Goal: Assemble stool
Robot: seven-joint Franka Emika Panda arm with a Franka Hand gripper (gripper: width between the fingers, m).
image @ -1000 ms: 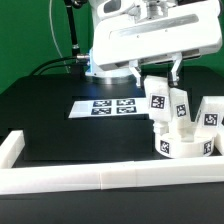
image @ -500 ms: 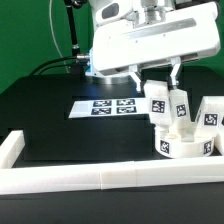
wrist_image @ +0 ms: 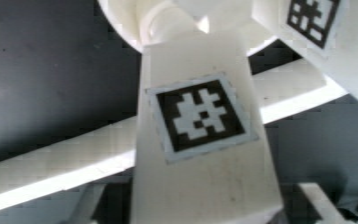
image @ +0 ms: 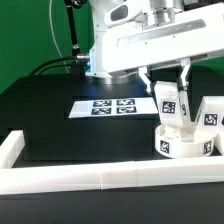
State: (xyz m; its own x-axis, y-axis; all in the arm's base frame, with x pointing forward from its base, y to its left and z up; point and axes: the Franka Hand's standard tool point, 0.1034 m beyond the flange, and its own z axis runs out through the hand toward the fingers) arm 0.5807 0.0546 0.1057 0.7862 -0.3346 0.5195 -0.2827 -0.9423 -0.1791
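Observation:
The round white seat lies at the exterior view's right, with tags on its rim. One white leg stands upright on its right side. My gripper is shut on another white tagged leg and holds it upright, its lower end at the seat's top. In the wrist view the held leg runs up between my fingers towards the seat, and the other leg shows beside it. I cannot tell whether the held leg's end is in a socket.
The marker board lies flat on the black table left of the seat. The long white border rail runs along the near edge and turns up at the left. It also crosses the wrist view.
My gripper and the held leg have moved towards the exterior view's right, closer over the seat. The seat and the standing leg have not moved.

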